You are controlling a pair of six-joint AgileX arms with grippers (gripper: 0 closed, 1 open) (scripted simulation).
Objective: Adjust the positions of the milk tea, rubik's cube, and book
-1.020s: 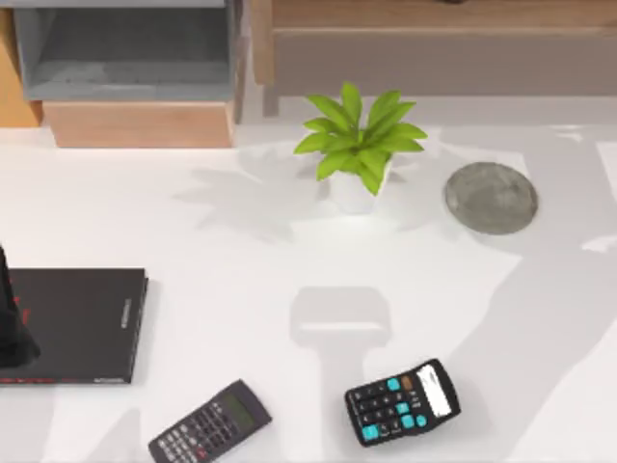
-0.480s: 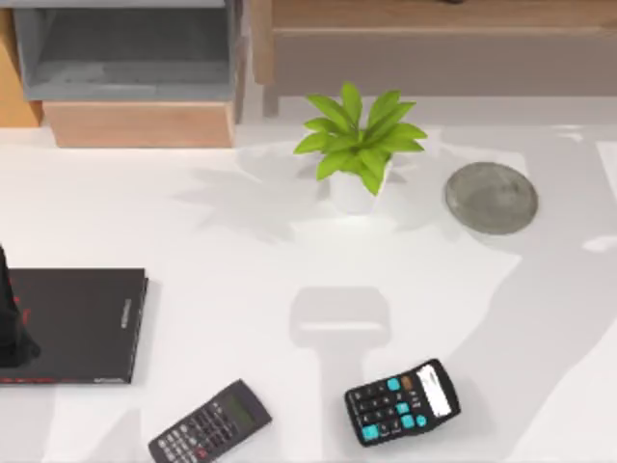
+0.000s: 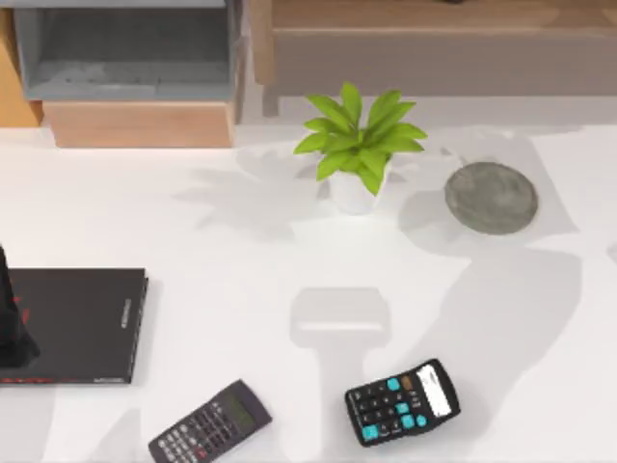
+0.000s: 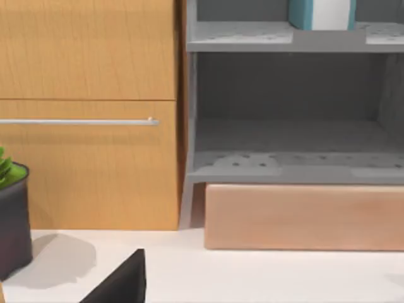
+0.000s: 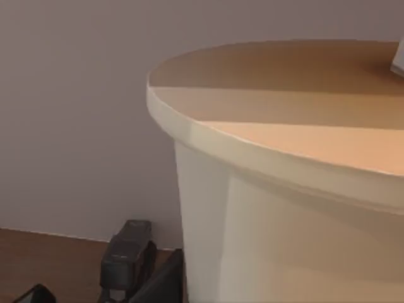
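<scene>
Overhead, the white table point(image 3: 241, 260) carries a flat black book with red marks point(image 3: 77, 323) at its left edge, a green potted plant point(image 3: 357, 145) near the back, a grey round coaster point(image 3: 491, 197) to the plant's right, and two dark calculators point(image 3: 402, 402) at the front. From my left wrist, the thick teal-blue book point(image 4: 319, 12) stands on the upper grey shelf point(image 4: 290, 38). From my right wrist, the tapered milk tea cup with its orange-tan lid point(image 5: 297, 158) looms very close. Whether my jaws on either arm are spread or pressed together, I cannot tell.

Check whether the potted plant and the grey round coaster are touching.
Apart. The top view shows bare white table between the potted plant and the grey round coaster, which lies to the plant's right.
</scene>
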